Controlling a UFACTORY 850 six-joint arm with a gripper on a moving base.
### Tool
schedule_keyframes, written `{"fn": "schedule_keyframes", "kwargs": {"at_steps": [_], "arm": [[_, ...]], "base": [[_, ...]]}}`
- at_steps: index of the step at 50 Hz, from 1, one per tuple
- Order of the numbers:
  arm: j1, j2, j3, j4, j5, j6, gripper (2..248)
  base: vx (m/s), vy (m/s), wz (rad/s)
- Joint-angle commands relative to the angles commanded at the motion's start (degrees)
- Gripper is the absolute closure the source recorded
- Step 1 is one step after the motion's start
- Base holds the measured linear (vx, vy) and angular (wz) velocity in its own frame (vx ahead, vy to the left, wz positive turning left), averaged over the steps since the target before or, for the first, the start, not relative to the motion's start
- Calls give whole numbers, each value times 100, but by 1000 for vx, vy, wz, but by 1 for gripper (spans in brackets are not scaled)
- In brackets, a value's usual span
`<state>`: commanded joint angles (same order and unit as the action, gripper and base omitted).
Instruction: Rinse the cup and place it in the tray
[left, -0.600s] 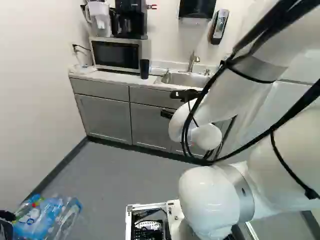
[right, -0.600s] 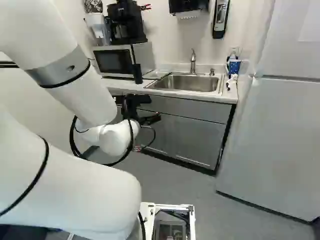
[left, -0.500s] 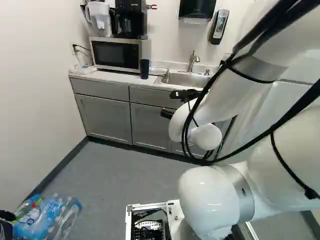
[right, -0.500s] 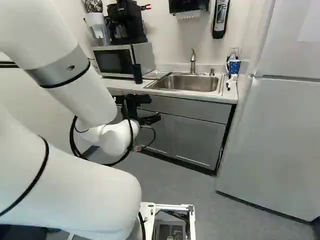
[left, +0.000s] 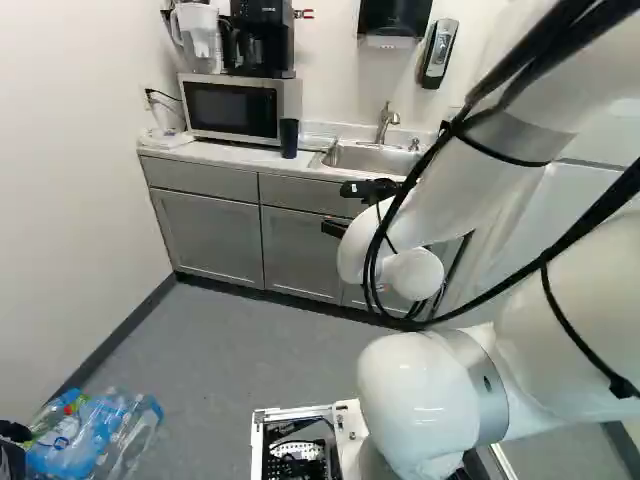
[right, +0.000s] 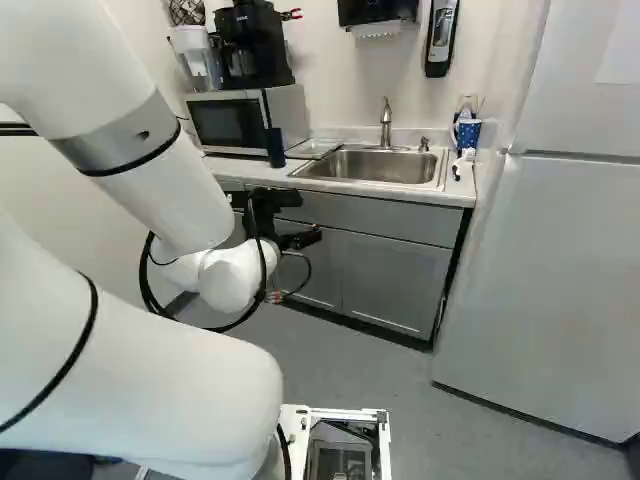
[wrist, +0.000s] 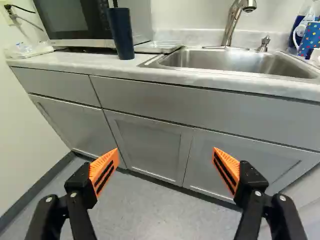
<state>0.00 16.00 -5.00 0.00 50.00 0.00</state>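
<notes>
In the right base view my gripper (right: 300, 239) hangs before the cabinet fronts, lower than the counter. The wrist view shows the gripper (wrist: 164, 171) wide open, nothing between its orange pads. A tall dark blue cup (wrist: 121, 33) stands upright on the counter, in front of the microwave, with a thin dark stick showing at its top. Beside it, between cup and sink, lies a flat tray (wrist: 159, 47). The steel sink (right: 378, 168) with its faucet (right: 386, 122) is set into the counter right of the tray.
The microwave (left: 232, 108) carries a coffee maker (left: 262, 38) and a pitcher (left: 197, 38). A blue dotted mug (right: 467, 133) stands right of the sink. The fridge (right: 560, 290) rises at the right. Plastic bottles (left: 95, 435) lie at the left base view's lower left.
</notes>
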Motion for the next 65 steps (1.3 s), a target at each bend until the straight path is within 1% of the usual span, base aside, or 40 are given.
{"fn": "schedule_keyframes", "kwargs": {"at_steps": [12, 39, 65], "arm": [[-7, -64, -89, 0, 0, 0, 3], [-81, -504, -855, 0, -16, 0, 3], [-178, -843, -1537, 0, -457, 0, 3]], "base": [[0, 0, 0], [0, 0, 0], [0, 0, 0]]}}
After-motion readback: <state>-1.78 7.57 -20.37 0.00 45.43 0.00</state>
